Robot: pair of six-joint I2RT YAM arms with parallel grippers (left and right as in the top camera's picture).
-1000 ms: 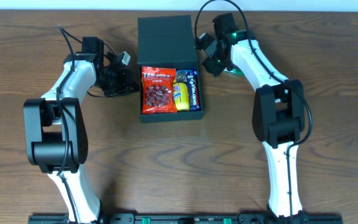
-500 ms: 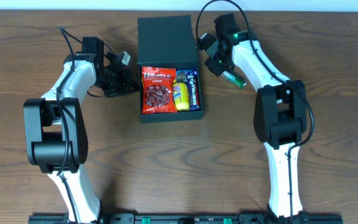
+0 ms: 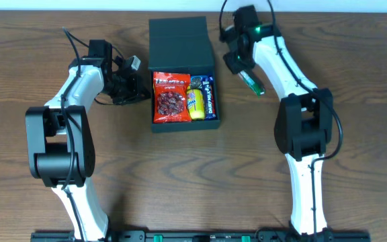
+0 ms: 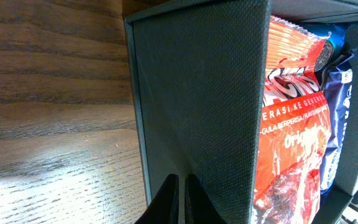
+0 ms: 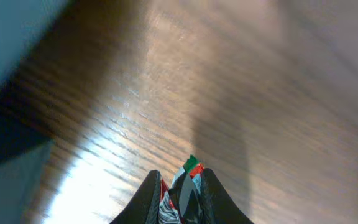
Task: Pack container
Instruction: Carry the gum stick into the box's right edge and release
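A brown wood-grain table (image 3: 180, 175) lay under everything, its grain running left to right in the overhead view, bright glare streaking it in both wrist views, and a pale strip (image 3: 79, 5) bordered its far edge.

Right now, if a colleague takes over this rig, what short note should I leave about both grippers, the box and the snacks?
Left gripper: jaws shut, empty, tips at the left outer wall of the box.
Right gripper: jaws shut on a green packet, outside the box, on its right.
Box: open, lid flap laid back.
Done: a red snack packet, a yellow packet and a blue chocolate bar lie inside.
Left: put the green packet in, then probably close the lid flap.
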